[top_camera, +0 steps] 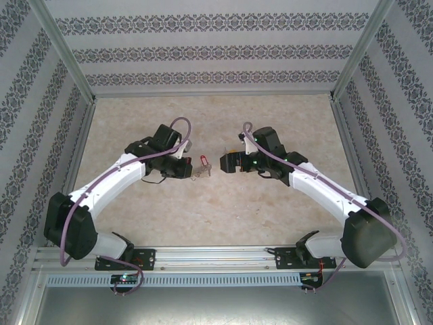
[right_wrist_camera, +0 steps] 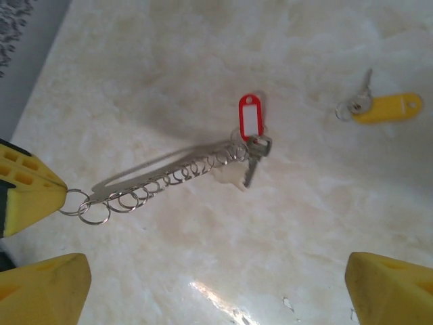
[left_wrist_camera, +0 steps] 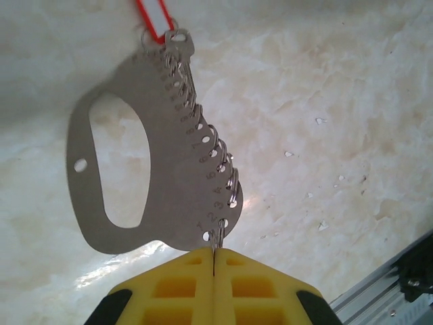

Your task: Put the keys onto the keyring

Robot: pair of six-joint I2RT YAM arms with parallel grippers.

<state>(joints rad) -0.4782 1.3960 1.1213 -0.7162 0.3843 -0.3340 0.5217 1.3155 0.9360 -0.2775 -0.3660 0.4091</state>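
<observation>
The keyring (left_wrist_camera: 166,156) is a flat grey metal plate with an oval opening, numbered holes and several small split rings along one edge. A red tag (left_wrist_camera: 153,19) and a dark key hang at its far end. My left gripper (left_wrist_camera: 214,252) is shut on a small ring at the plate's near end and holds it above the table. In the right wrist view the keyring (right_wrist_camera: 162,177) shows edge-on, with its red tag (right_wrist_camera: 250,118). The key with the yellow tag (right_wrist_camera: 388,107) lies on the table at the upper right. My right gripper (right_wrist_camera: 216,298) is open, facing the keyring with nothing between its fingers.
The floor is a beige marble-patterned surface (top_camera: 216,210) enclosed by patterned walls. From above, the left gripper (top_camera: 183,166) and right gripper (top_camera: 226,162) face each other mid-table, the keyring (top_camera: 201,172) between them. A metal rail (top_camera: 216,257) runs along the near edge.
</observation>
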